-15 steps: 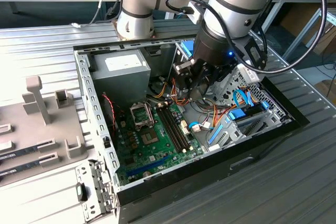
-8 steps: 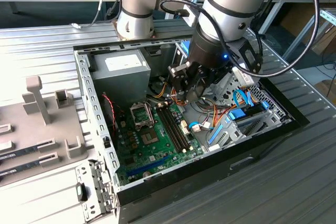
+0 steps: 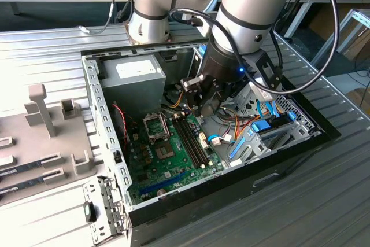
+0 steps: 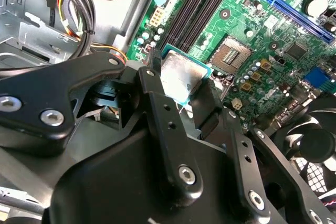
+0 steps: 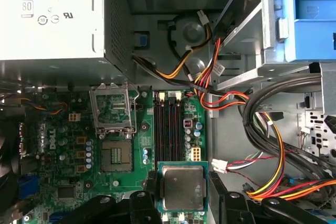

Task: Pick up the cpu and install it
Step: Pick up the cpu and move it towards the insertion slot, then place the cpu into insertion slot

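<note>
The cpu (image 5: 182,187) is a flat square chip with a silvery top and a thin green rim. My gripper (image 5: 182,191) is shut on it, one black finger (image 5: 148,192) on each side. In the second wrist view the cpu (image 4: 181,80) hangs above the green motherboard (image 4: 262,40) between the fingers (image 4: 153,93). The open socket (image 5: 116,156) with its raised metal frame (image 5: 113,108) lies apart from the chip, across the memory slots (image 5: 170,124). In the exterior view my gripper (image 3: 198,101) hovers inside the computer case (image 3: 92,102), over the memory slots and to the exterior view's right of the socket (image 3: 163,153).
A grey power supply (image 3: 130,79) fills the case's back corner. Bundles of coloured cables (image 5: 262,140) and a blue drive bay (image 3: 263,128) sit on the exterior view's right. Grey fixtures (image 3: 40,111) stand on the table at the left. A fan (image 4: 310,140) borders the board.
</note>
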You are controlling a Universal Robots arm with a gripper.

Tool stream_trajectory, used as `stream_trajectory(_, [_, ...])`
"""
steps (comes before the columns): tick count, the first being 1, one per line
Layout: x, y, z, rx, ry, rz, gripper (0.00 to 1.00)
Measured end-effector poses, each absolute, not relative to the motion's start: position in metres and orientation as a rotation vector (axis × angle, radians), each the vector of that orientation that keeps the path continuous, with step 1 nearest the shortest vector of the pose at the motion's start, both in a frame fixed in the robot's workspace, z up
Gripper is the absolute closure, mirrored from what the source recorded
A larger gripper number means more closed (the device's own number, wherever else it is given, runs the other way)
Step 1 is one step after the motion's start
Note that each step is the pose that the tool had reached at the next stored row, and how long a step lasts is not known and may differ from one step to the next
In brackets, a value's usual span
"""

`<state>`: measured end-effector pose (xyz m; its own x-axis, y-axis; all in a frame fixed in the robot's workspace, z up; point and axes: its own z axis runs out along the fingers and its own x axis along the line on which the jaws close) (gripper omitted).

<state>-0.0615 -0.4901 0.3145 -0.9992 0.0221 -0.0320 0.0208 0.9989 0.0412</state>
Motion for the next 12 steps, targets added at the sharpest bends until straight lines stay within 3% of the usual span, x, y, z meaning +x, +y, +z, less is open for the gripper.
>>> stream_trajectory(12, [-0.0616,-0.4902,0.3125,0.033,3.108,0.064,0.53])
